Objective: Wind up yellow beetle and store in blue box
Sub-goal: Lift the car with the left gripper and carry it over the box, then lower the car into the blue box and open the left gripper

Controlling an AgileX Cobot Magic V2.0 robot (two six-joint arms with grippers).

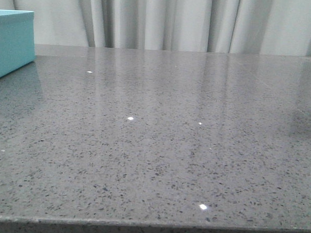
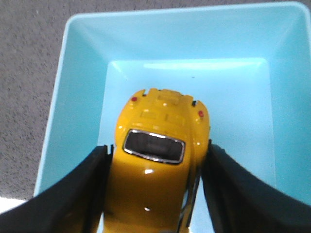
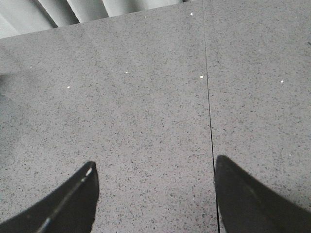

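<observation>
My left gripper [image 2: 159, 147] is shut on the yellow beetle [image 2: 155, 189], one black finger against each side of its body. The car's tail with two red lights points away from the wrist, and its dark rear window faces up. It hangs over the open inside of the blue box [image 2: 82, 63], above the box floor. In the front view only a corner of the blue box [image 1: 11, 40] shows at the far left, and neither gripper appears there. My right gripper [image 3: 155, 161] is open over bare table, with nothing between its fingers.
The grey speckled table [image 1: 159, 137] fills the front view, with a pale curtain [image 1: 175, 19] behind its far edge. A thin dark seam [image 3: 208, 97] runs across the tabletop under my right gripper.
</observation>
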